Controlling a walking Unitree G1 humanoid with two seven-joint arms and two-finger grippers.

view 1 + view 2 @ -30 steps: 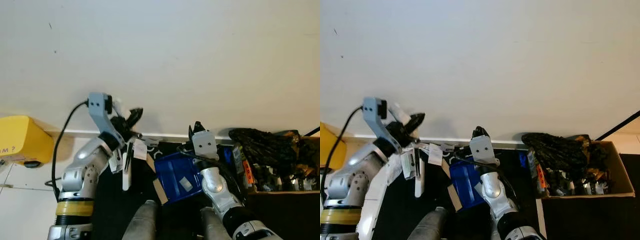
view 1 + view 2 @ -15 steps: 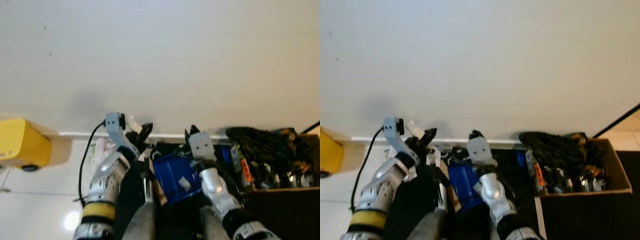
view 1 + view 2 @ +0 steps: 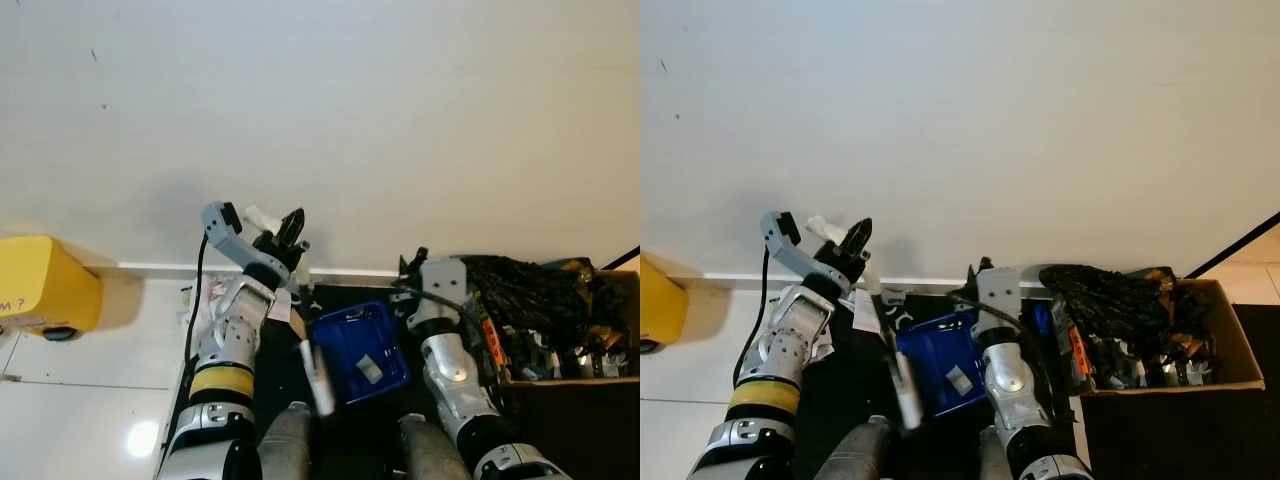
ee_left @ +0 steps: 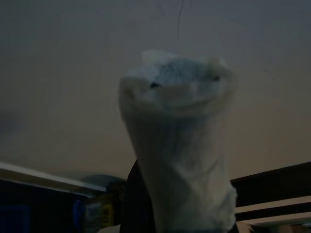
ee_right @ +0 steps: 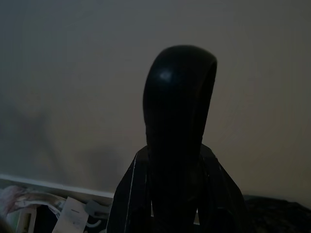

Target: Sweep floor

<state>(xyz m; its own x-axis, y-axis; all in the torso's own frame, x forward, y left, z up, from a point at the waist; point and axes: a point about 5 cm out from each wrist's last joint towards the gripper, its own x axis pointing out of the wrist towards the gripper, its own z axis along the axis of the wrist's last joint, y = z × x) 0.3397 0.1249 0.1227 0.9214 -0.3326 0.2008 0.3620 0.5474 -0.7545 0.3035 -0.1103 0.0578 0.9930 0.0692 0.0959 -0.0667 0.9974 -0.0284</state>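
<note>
A blue dustpan [image 3: 358, 350] hangs tilted in front of my legs with a small pale scrap [image 3: 370, 368] inside. Its black loop handle [image 5: 177, 121] rises between the fingers of my right gripper [image 3: 415, 268], which is shut on it near the wall. My left gripper [image 3: 285, 228] is raised against the wall and is shut on the white wrapped top of a brush handle [image 4: 180, 145]. A blurred white stick [image 3: 315, 375] runs down from it beside the dustpan.
A white wall is close ahead, with a baseboard [image 3: 150, 268] at its foot. A yellow box [image 3: 45, 285] sits on the white tiles at left. An open cardboard box [image 3: 560, 340] of dark clutter stands at right. Crumpled plastic [image 3: 208, 296] lies by the black mat.
My left arm has swung inward and carried the white handle along. My right arm has shifted to the right, and the dustpan now tilts more level. The view has barely shifted.
</note>
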